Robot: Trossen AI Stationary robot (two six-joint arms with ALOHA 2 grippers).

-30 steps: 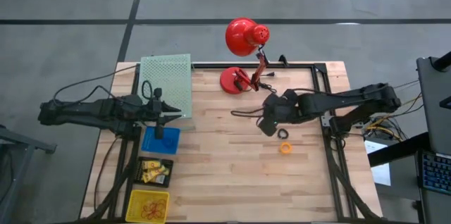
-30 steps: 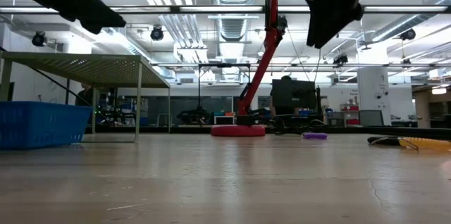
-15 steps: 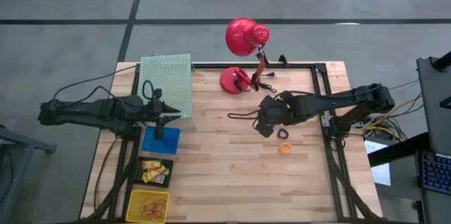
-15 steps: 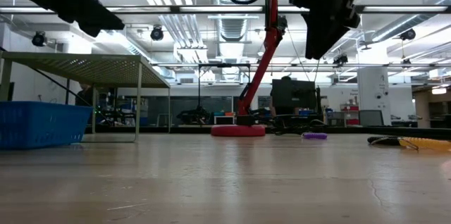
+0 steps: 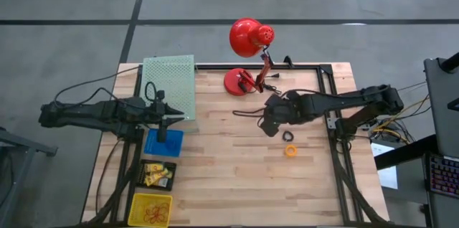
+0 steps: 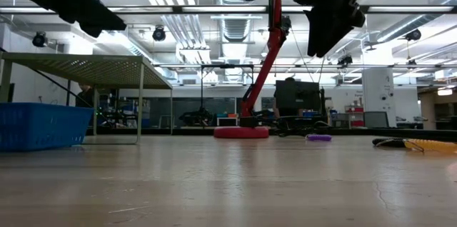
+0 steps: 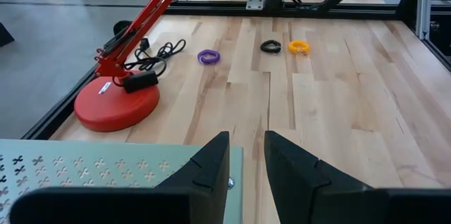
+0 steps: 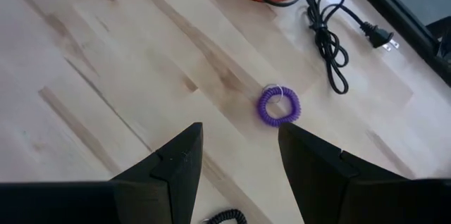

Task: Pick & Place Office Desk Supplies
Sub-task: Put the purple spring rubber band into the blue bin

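The right gripper (image 8: 236, 175) is hovering with jaws open above the purple ring (image 8: 278, 105) lying on the counter (image 5: 237, 171) near the lamp cord (image 8: 328, 23). Descending off-centre risks nudging the ring or snagging the cord. The left gripper (image 7: 246, 164) is waiting, jaws slightly parted, empty. No legible writing is showing.

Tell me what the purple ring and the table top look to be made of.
Purple ring: probably flexible plastic, a tightly wound coil, matte; its ribbed turns show in the right wrist view. Table top: wood, likely butcher-block, with joined light planks, visible grain and a smooth, slightly satin finish.
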